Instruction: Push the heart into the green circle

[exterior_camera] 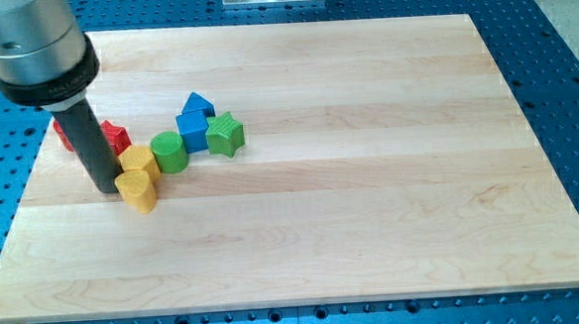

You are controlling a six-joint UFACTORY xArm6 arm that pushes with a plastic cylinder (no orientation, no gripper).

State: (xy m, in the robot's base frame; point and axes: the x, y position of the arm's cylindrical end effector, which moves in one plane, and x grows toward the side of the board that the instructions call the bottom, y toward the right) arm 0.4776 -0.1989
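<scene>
The yellow heart lies at the view's lower left. A second yellow block touches it just above. The green circle stands right of that yellow block, touching it, up and to the right of the heart. My tip rests on the board right at the heart's left side, touching it or nearly so. The dark rod rises from there toward the view's top left.
A blue block and a green star sit right of the green circle. A red star lies behind the rod, and another red block is partly hidden by it. The board's left edge is near.
</scene>
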